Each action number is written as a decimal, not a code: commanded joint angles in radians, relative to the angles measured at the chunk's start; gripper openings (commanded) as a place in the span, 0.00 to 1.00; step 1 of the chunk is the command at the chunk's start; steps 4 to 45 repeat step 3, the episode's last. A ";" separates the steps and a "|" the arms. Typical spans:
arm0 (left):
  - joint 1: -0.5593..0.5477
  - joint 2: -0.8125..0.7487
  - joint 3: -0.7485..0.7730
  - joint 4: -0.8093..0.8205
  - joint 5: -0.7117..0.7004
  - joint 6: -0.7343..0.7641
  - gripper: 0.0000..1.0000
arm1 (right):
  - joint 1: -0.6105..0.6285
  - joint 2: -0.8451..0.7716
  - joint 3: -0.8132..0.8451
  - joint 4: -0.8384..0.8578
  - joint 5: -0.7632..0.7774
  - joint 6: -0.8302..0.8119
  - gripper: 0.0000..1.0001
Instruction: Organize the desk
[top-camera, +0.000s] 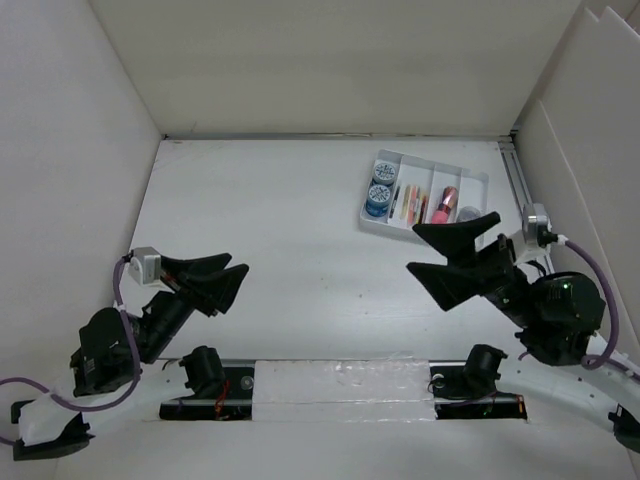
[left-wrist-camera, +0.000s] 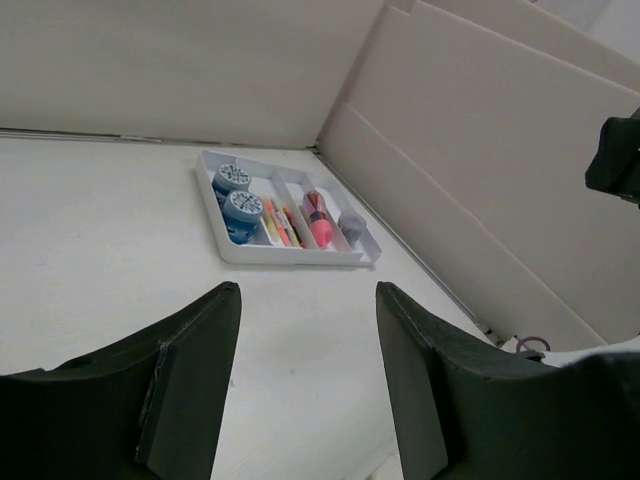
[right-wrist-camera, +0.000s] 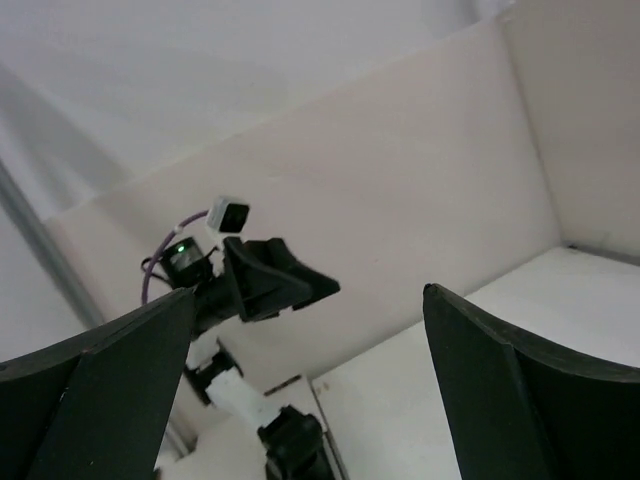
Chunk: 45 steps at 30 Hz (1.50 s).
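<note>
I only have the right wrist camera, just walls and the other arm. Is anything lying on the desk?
Observer: Yes, a white tray at the far right of the desk.
Operator: What's inside it?
Observer: Two blue round tubs in one end compartment, a pink thing further along.
Operator: Is the left hand holding anything?
Observer: No, it is open with nothing in it.

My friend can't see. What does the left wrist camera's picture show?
A small white tray sits far back on the white desk near the side wall, holding two blue round tubs, coloured sticks, something pink and a grey lump. Up close, the left gripper is open and empty, its two dark fingers framing the view.
</note>
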 joint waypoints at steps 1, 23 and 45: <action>0.001 0.018 0.009 0.043 0.020 0.005 0.52 | 0.005 0.004 -0.048 -0.033 0.174 -0.021 1.00; 0.001 0.040 0.015 0.042 0.034 0.007 0.54 | 0.005 0.032 -0.043 -0.033 0.179 -0.015 1.00; 0.001 0.040 0.015 0.042 0.034 0.007 0.54 | 0.005 0.032 -0.043 -0.033 0.179 -0.015 1.00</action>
